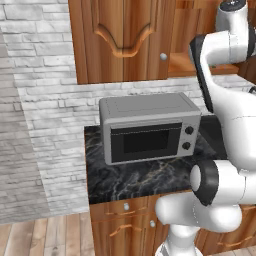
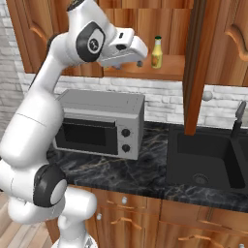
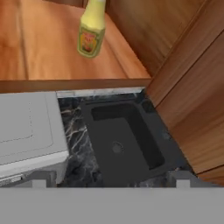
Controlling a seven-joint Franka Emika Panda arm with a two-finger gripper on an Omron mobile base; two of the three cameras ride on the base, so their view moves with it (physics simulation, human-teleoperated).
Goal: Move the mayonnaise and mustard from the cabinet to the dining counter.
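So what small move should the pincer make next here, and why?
Probably ease forward toward the mustard: it stands upright on the open cabinet shelf, and the pincer hangs open beside it, short of the bottle, holding nothing.

Grey microwave (image 1: 149, 127) with dark door and 2 round knobs on a black white-veined countertop (image 1: 135, 177), black sink (image 2: 206, 162) just right of it, dark faucet (image 2: 238, 118), whitish brick wall (image 1: 40, 100), wooden drawers (image 2: 145, 218) below

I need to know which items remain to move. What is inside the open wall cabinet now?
On the cabinet shelf stands the mustard, upright. No jar is visible there, but the robot's arm and the open door cover parts of the shelf.
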